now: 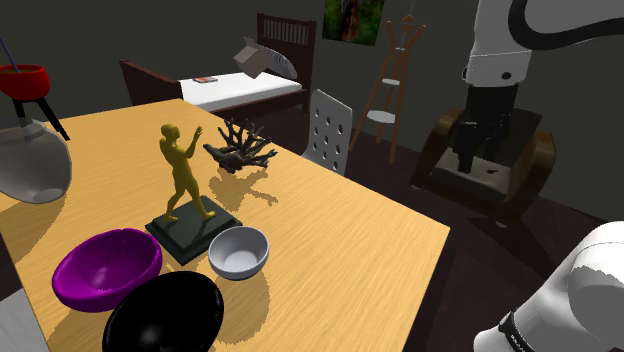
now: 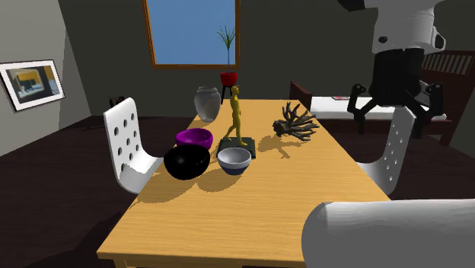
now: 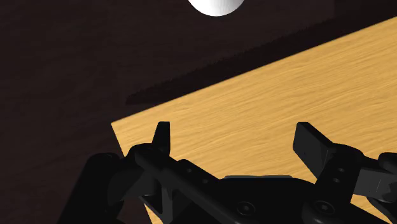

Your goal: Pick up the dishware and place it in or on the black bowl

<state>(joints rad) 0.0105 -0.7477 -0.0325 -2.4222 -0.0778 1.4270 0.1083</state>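
Gripper (image 3: 236, 137) hangs open, fingers well apart, over the grainy wooden table's (image 1: 340, 240) edge. A round, smooth pale bowl (image 1: 238, 250) sits just beside the glossy black bowl (image 1: 165, 312).

A purple bowl (image 1: 107, 268) sits just beside the yellow figurine (image 1: 183, 170), a dark branching ornament (image 1: 240, 148) stands near it, and a grey vase (image 1: 32, 160) stands well apart from it.

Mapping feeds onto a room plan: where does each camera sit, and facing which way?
Shoulder view: beside the robot, looking across the table toward the bed; arm and gripper at right.
Second exterior view: at the table's end, facing the window; arm at right.
Wrist view: on the hand, facing a table corner; fingers apart.
Both exterior views show the black bowl.
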